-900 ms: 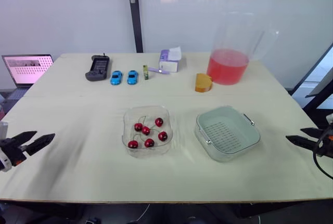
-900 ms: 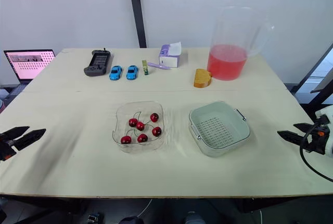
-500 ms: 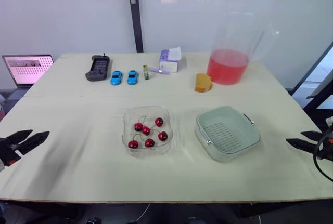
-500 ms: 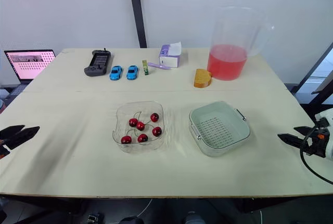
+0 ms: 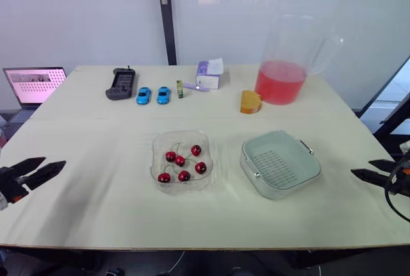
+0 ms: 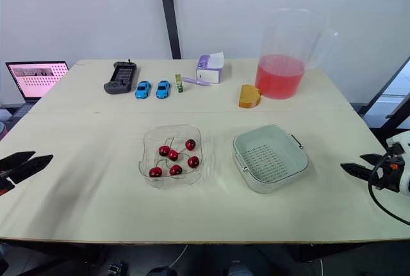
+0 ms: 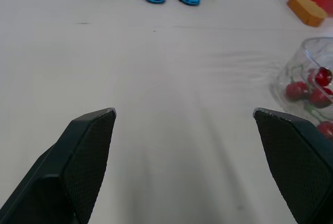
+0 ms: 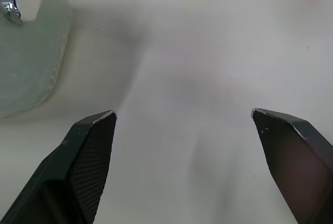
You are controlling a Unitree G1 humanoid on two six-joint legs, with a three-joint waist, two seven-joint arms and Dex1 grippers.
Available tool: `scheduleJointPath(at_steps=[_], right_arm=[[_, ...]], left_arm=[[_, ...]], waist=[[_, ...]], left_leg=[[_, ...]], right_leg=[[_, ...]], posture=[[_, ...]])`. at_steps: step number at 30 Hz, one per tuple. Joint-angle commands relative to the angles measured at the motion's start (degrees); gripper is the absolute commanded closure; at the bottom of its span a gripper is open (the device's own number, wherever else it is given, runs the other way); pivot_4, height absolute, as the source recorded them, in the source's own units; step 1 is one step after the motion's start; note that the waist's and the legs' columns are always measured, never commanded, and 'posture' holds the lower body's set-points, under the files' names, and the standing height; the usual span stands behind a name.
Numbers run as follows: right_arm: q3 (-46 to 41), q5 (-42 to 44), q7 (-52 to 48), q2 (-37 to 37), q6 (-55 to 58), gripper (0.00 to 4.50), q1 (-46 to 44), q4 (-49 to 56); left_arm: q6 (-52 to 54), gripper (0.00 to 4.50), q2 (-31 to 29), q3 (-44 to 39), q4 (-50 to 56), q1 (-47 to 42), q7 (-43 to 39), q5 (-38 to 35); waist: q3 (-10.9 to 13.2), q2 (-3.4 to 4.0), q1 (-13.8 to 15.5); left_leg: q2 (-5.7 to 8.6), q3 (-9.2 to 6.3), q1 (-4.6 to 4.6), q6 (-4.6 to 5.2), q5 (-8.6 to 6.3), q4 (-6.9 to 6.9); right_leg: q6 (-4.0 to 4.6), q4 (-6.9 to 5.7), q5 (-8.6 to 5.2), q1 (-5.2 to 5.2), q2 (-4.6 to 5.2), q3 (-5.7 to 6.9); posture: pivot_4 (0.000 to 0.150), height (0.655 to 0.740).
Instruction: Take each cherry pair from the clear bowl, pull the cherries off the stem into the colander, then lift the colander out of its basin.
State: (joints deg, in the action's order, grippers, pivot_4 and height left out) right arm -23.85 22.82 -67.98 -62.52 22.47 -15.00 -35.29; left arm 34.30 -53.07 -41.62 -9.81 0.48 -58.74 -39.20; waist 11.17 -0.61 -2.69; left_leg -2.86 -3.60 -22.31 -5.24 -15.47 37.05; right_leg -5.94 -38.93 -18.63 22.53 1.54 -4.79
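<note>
With left gripper (image 5: 55, 161) and right gripper (image 5: 360, 166) spread wide at the table's (image 5: 96, 122) side edges and cherries (image 5: 182, 164) in the clear bowl (image 5: 157, 145) toward its front middle, could nudge or tip that bowl reaching in.

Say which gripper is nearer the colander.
Right. The right gripper hovers open to the right of the colander; the left gripper is at the left table edge, beyond the clear bowl.
</note>
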Motion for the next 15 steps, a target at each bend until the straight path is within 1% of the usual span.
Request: scheduleJointPath(at_steps=[1, 4, 8, 10, 13, 15], right_arm=[[-1.67, 0.85, -0.58, -1.94, 0.49, 0.0, -0.56, 2.03], [-2.07, 1.26, 0.02, -2.5, 1.85, 0.0, -1.69, 3.49], [-3.71, 5.85, -0.39, -3.54, 7.87, 0.0, -6.43, 11.13], [-3.71, 7.8, -1.13, -4.17, 10.5, 0.0, -8.59, 14.37], [-3.3, 13.34, -2.22, -4.1, 17.25, 0.0, -12.34, 20.36], [-1.58, 15.83, -3.07, -3.48, 19.27, 0.0, -13.07, 26.71]], left_arm=[[-1.4, 0.04, -1.4, -1.66, 2.9, -0.17, -1.13, -0.64], [-6.71, 0.04, -1.03, -0.84, 4.44, -0.85, -3.51, 0.8], [-7.98, 0.04, -1.19, 1.68, 10.18, -1.93, -7.79, -1.26], [-7.08, 0.04, -1.53, 3.18, 13.77, -2.8, -8.87, -2.5], [-4.27, 0.04, -1.99, 5.96, 19.9, -5.28, -8.9, -5.36], [-2.05, 0.04, -2.54, 7.65, 24.26, -6.1, -9.13, -7.71]], waist=[[0.0, 0.0, 0.0], [0.0, 0.0, 0.01], [0.02, 0.06, -0.06], [0.07, 0.16, 0.04], [0.06, 0.15, 0.14], [0.06, 0.12, 0.19]], left_leg=[[0.0, 0.0, 0.0, 0.0, 0.0, 0.0], [0.0, 0.0, 0.0, 0.0, 0.0, 0.0], [0.0, 0.01, 0.0, -0.01, 0.0, 0.02], [0.0, 0.01, 0.0, -0.01, 0.0, 0.02], [-0.03, -0.02, -0.01, 0.0, 0.0, -0.01], [-0.03, -0.02, -0.03, 0.0, 0.0, 0.01]], right_leg=[[0.0, 0.0, 0.0, 0.0, 0.0, 0.0], [0.0, 0.0, 0.0, 0.0, 0.0, 0.0], [0.0, -0.03, 0.0, 0.0, 0.0, -0.01], [0.0, -0.05, 0.0, 0.01, 0.0, -0.02], [0.0, -0.04, 0.0, 0.03, -0.03, 0.0], [0.0, -0.04, 0.0, 0.01, -0.01, 0.01]], posture=[[0.15, 0.74], [0.15, 0.74], [0.15, 0.74], [0.15, 0.74], [0.15, 0.74], [0.15, 0.74]])
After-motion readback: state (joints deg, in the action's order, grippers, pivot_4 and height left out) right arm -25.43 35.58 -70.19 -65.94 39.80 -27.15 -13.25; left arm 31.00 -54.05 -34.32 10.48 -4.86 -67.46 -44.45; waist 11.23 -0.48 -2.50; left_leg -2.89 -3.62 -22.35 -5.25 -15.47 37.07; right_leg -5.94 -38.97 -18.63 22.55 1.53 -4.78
